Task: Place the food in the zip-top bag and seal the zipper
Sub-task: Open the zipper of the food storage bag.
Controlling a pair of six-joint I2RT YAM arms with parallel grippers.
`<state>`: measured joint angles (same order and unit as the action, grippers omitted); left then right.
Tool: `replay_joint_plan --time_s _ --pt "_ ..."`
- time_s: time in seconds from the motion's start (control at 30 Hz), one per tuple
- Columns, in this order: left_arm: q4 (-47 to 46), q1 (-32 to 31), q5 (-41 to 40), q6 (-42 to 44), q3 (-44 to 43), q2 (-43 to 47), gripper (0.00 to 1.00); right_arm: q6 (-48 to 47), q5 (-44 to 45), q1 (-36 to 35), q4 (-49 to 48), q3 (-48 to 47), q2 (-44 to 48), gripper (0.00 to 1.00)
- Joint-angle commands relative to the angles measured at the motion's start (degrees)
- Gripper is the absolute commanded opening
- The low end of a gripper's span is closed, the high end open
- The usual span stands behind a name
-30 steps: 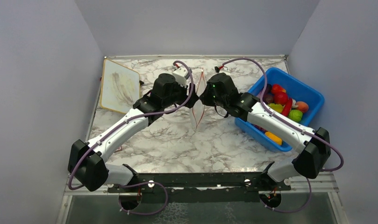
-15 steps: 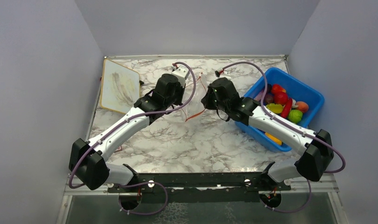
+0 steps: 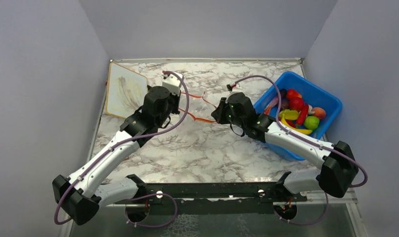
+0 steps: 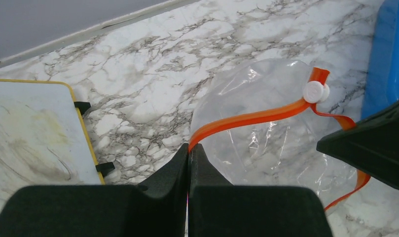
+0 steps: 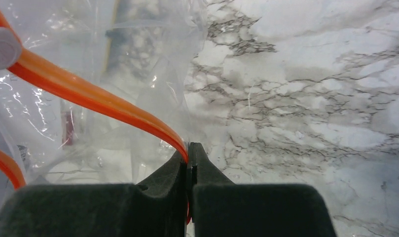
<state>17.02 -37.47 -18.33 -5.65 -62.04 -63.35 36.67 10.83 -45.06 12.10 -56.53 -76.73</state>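
The clear zip-top bag (image 3: 199, 106) is held over the marble table between my two arms. Its orange-red zipper (image 4: 251, 118) carries a white slider (image 4: 315, 91) near the far end. My left gripper (image 4: 190, 147) is shut on one end of the zipper; from above it (image 3: 178, 111) sits left of the bag. The right gripper (image 5: 189, 147) is shut on the zipper (image 5: 98, 101) too, on the bag's right side (image 3: 218, 116). I see nothing inside the bag (image 5: 89, 128). The food (image 3: 296, 106) lies in the blue bin: yellow, red, green and orange pieces.
The blue bin (image 3: 330, 98) stands at the right, close behind my right forearm, and its wall (image 4: 384, 54) shows at the right edge of the left wrist view. A white board with a yellow edge (image 3: 124, 91) lies at the back left.
My left gripper has closed on the zipper and pulled left. The right gripper has come slightly nearer. The bag, hanging edge-on a second ago, is now stretched between them.
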Motion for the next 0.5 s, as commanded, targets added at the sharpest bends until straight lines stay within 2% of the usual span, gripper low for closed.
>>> replay_joint_plan --time_s 0.0,0.2,0.47 --pt "-4.76 0.44 7.81 3.36 6.52 5.7 0.0 -0.52 -11.14 -0.23 -11.09 3.63 -1.43 0.01" --pt "-4.04 0.43 10.22 2.54 10.69 5.53 0.0 -0.57 -15.2 -0.21 -10.35 1.54 -4.9 0.17" --pt "-3.38 0.41 12.69 3.23 12.23 3.19 0.0 -2.17 -16.73 -0.19 -5.64 -0.92 -2.95 0.44"
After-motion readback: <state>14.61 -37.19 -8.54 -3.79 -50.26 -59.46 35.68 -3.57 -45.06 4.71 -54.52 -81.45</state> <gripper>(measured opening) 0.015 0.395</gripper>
